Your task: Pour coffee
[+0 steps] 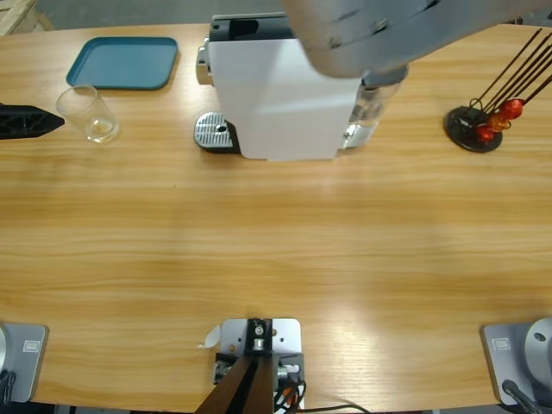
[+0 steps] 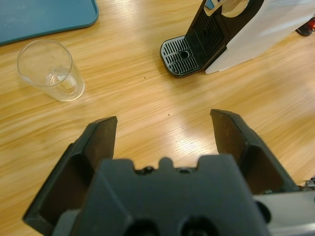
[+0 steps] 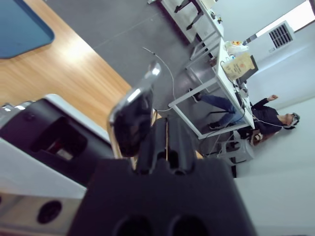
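Coffee machine (image 1: 272, 95), white body, at 12 o'clock on wooden table (image 1: 276, 250); black drip tray (image 1: 216, 132) at its 9 o'clock side. Clear glass (image 1: 90, 115) at 10 o'clock, upright, near teal tray (image 1: 123, 62); no dark coffee discernible in it. Left gripper (image 2: 165, 130): jaws spread wide, holding nothing, aimed at bare table between glass and drip tray. Right gripper (image 3: 160, 142): jaws closed on nothing, beside chrome lever (image 3: 134, 118) atop machine. Bead stand (image 1: 474, 128) at 2 o'clock.
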